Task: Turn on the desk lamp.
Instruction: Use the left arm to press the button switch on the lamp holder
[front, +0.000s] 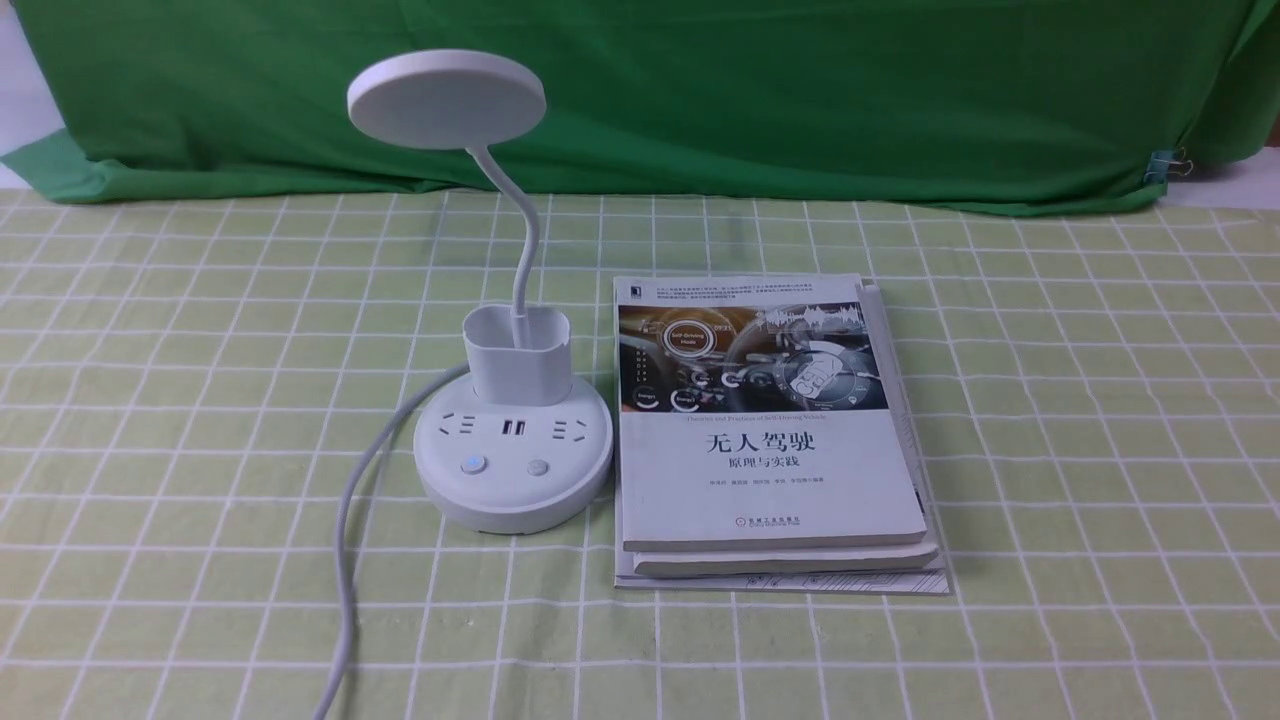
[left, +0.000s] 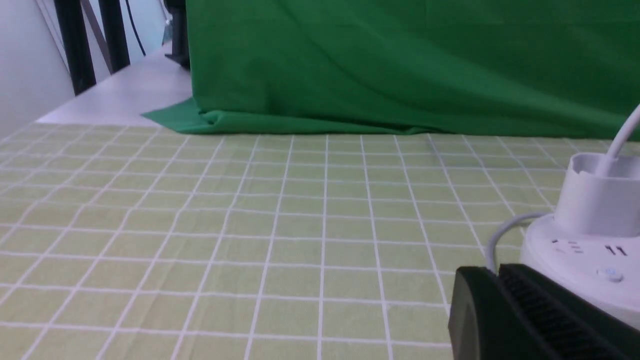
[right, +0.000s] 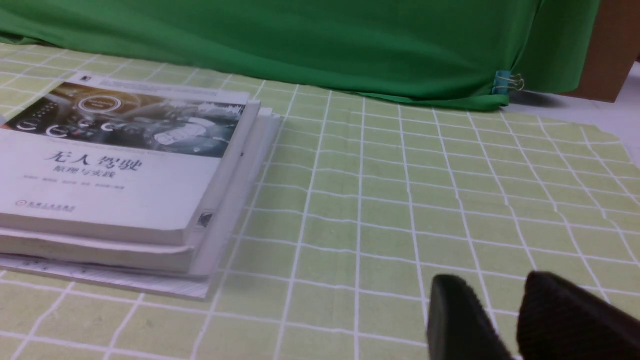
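Checked green cloth (front: 1100, 400) — desk lamp (front: 512, 470) just beside books (front: 770, 470); right tool (right: 495, 287) slightly spread (left tool (left: 502, 295): cannot tell).

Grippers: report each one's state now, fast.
Left gripper: looks closed, holding nothing.
Right gripper: slightly open, holding nothing.
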